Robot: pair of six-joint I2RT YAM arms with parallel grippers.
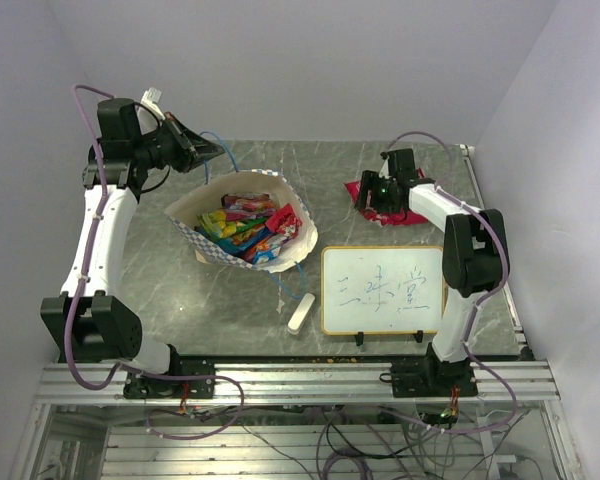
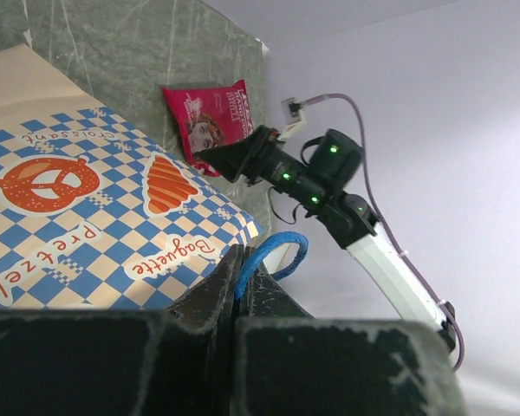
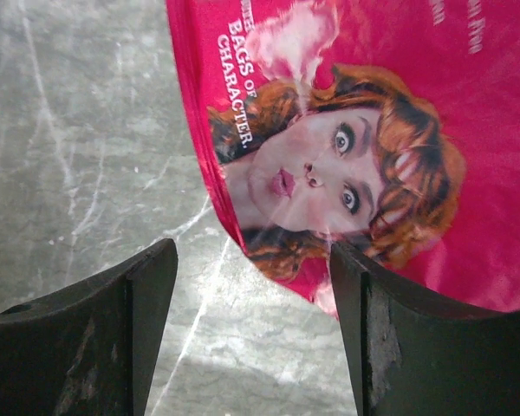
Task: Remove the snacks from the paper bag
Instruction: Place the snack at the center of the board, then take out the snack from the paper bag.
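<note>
The paper bag (image 1: 205, 205) lies tilted on the table, its mouth open toward the camera, with several colourful snack packets (image 1: 248, 228) inside. My left gripper (image 1: 208, 150) is shut on the bag's blue cord handle (image 2: 273, 256) at the bag's far edge; the checkered side shows in the left wrist view (image 2: 78, 217). A pink-red snack packet (image 1: 365, 195) lies flat on the table at the back right, also seen in the left wrist view (image 2: 212, 121) and the right wrist view (image 3: 364, 130). My right gripper (image 3: 253, 277) is open just above its corner, holding nothing.
A framed whiteboard (image 1: 383, 290) with blue writing stands at the front right. A white eraser block (image 1: 301, 312) lies left of it, below the bag. The table's far edge and walls are close behind both grippers.
</note>
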